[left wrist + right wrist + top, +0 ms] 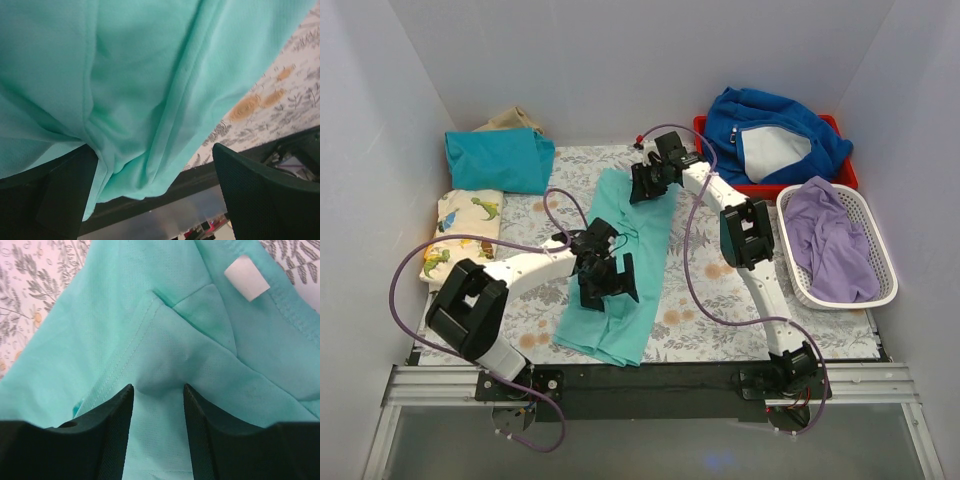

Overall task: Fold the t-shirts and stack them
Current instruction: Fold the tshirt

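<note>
Our mint tee (pixel 642 222) lies in the middle of the table (pixel 720 300) as a long narrow strip. Its long axis runs far-to-near and leans a bit left toward the near edge, with the label end far away by the right fingers (pixel 112 435). Those are part open over a pucker of cloth just below the collar. The left fingers (pixel 260 200) are spread wide over the lower half, gripping nothing. We reckon an end-to-end fold comes next, so we'd catch one end squarely, lift evenly and keep it taut, or the strip skews.
</note>
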Available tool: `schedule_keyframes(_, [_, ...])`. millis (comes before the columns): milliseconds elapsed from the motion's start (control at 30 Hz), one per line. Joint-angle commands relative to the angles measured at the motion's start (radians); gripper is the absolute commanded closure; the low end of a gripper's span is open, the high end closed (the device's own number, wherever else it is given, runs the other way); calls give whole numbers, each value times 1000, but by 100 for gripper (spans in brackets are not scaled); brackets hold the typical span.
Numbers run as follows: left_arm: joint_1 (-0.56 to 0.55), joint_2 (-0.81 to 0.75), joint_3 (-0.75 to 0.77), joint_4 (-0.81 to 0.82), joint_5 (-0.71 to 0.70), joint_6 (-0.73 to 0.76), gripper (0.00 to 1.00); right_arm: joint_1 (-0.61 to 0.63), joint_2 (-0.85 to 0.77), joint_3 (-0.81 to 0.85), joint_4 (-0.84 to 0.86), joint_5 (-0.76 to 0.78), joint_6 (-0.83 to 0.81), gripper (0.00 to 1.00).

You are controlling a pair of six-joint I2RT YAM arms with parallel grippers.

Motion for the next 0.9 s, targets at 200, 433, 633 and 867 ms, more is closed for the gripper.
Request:
schedule_keyframes(200, [-84, -41, 218, -136, -97, -4, 5, -96, -149, -73, 169, -170, 18, 46])
schedule_keyframes(433, [-73, -32, 432, -239, -431, 74, 2, -102, -390, -363, 186, -113, -27, 46])
schedule_keyframes(633, [-50, 103, 415, -88, -458, 178, 2, -89, -491, -640, 255, -133, -21, 44])
schedule_keyframes(867, [60, 273, 462, 187, -341, 272, 2, -61, -536, -785, 307, -92, -2, 44])
